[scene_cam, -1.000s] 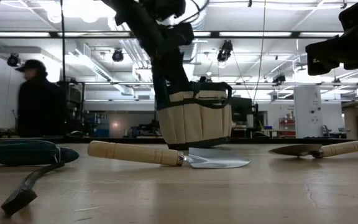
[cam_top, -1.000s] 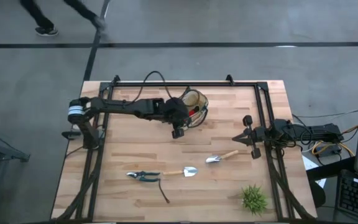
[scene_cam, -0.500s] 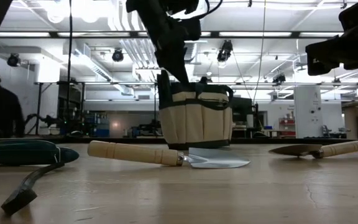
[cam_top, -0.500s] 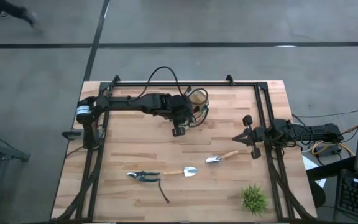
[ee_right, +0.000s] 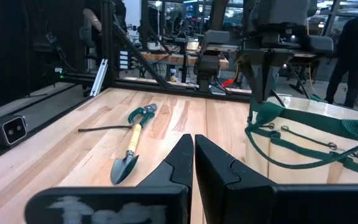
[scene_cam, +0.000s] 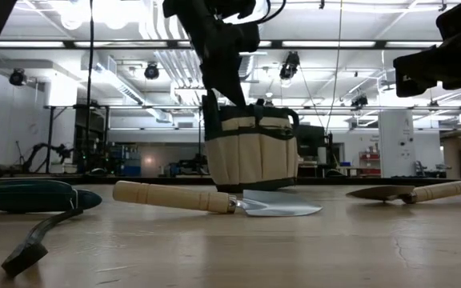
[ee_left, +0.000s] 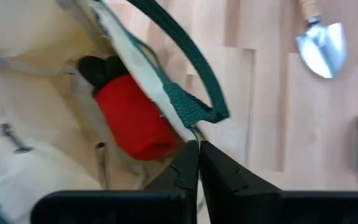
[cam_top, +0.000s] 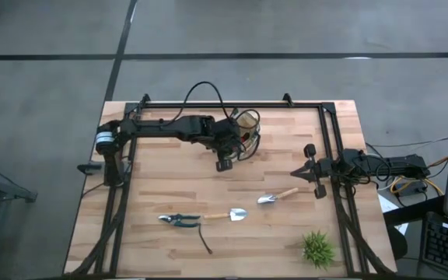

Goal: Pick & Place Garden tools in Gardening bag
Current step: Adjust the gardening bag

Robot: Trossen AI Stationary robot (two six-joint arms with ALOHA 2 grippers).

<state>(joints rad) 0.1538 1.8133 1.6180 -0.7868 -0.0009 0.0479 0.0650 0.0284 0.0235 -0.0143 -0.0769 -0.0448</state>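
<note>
Gardening bag [ee_left: 55,112] holds a red item [ee_left: 132,118]; left fingers [ee_left: 188,168] together at its rim.

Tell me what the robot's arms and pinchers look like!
Both arms are dark, nearly black, built from jointed bars. The left arm has a silvery ring with a blue band at its base and a black cable looping above it. The right arm has orange and yellow wires behind it. The left gripper and the right gripper each have two flat black wedge-shaped fingers with notched inner edges.

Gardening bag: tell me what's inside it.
Inside the gardening bag, a red item with a dark part behind it lies against the wall. The rest is hidden by fabric and left gripper.
</note>
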